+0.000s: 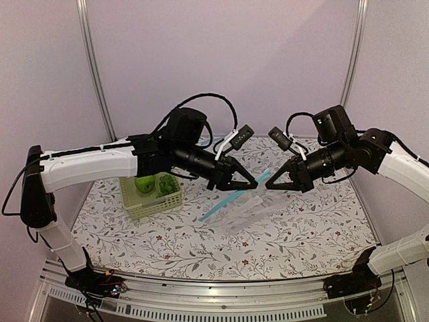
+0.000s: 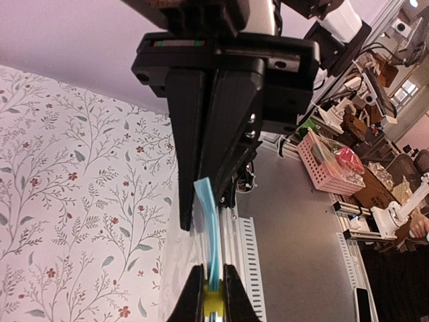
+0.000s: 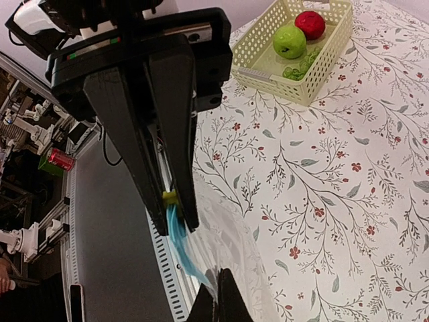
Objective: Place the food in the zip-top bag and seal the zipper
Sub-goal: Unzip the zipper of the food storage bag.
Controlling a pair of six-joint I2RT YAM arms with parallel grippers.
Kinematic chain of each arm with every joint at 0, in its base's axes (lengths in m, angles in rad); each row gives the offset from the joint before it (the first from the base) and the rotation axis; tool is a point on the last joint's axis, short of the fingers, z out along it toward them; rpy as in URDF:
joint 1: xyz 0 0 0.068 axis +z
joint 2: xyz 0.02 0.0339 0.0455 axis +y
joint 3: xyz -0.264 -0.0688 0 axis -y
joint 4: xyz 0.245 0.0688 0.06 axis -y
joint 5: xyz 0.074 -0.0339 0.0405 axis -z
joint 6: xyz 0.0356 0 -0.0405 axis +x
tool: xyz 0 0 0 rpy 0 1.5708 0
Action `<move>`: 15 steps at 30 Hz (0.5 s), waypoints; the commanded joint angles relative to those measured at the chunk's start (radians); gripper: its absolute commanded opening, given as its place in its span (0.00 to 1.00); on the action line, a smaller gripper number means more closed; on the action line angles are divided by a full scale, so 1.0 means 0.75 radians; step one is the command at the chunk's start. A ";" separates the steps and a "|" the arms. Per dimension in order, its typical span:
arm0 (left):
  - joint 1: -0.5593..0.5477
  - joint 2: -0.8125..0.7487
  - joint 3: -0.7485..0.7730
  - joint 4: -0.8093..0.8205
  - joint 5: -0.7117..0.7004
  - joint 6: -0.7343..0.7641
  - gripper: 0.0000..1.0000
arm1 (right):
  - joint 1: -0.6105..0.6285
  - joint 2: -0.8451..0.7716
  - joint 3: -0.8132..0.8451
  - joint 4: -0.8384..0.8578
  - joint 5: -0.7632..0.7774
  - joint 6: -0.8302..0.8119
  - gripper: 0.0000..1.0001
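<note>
Evidently the left gripper and right gripper both pinch shut on the zipper, likely stretching the bag between their fingers for loading; apples wait well beyond.

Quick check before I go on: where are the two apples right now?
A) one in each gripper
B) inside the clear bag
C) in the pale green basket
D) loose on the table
C: the red apple and green apple both sit in the basket, apart from the bag.
</note>
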 commanded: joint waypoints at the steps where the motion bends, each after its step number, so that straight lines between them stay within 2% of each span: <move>1: -0.017 -0.060 -0.030 -0.071 -0.060 0.046 0.00 | -0.007 -0.066 0.013 0.055 0.147 0.050 0.00; 15: -0.014 -0.084 -0.036 -0.153 -0.137 0.088 0.00 | -0.006 -0.133 -0.015 0.100 0.311 0.090 0.00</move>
